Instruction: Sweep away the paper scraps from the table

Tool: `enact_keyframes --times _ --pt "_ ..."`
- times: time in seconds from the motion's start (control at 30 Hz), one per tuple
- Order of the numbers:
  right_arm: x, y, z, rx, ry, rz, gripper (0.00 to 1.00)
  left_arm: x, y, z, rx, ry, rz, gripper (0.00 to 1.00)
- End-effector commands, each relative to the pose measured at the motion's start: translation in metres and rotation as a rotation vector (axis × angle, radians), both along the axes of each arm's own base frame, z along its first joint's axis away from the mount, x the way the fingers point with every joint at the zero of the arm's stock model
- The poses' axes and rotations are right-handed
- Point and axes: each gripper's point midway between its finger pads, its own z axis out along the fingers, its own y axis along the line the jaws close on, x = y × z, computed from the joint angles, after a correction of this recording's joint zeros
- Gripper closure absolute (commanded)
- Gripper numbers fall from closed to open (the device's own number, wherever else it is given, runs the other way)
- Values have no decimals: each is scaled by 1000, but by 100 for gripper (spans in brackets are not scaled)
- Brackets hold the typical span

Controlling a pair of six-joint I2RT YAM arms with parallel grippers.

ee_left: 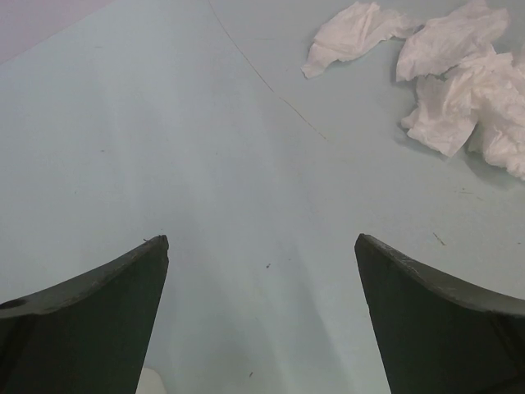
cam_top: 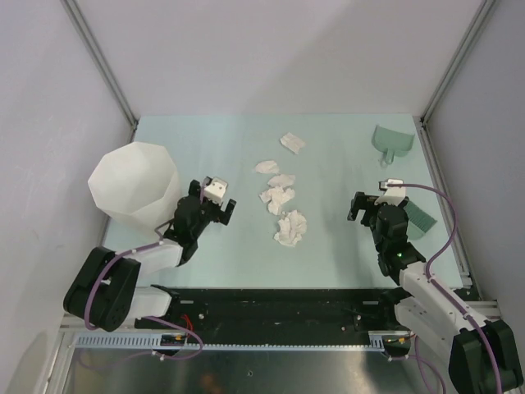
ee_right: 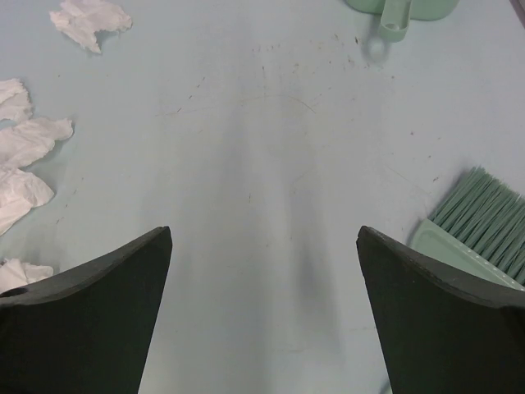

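Several crumpled white paper scraps [cam_top: 279,197] lie in a loose cluster on the middle of the mint-green table [cam_top: 336,164]. One scrap [cam_top: 292,142] lies apart, farther back. My left gripper [cam_top: 213,197] hovers left of the cluster, open and empty; in its wrist view [ee_left: 262,242] the scraps [ee_left: 459,82] sit ahead to the right. My right gripper [cam_top: 379,202] hangs to the right of the cluster, open with bare table between its fingers [ee_right: 264,234]. The scraps [ee_right: 25,164] show at the left edge of that view.
A tall white faceted bin [cam_top: 135,185] stands at the left, close behind my left arm. A green dustpan [cam_top: 390,141] lies at the back right. A green brush [cam_top: 420,220] rests beside my right gripper, its bristles [ee_right: 480,217] near the right finger.
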Motion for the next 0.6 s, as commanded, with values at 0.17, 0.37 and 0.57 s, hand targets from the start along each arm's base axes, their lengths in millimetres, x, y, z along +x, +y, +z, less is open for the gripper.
enact_keyframes --times 0.17,0.37,0.57 --pt "7 -2 16 20 -56 -22 0 9 -11 8 -15 3 -42 0" --pt "9 -2 14 16 -47 -22 0 -10 -54 21 87 -6 -295 0" --pt "11 -1 14 9 -35 -23 0 -40 -107 77 305 45 -494 0"
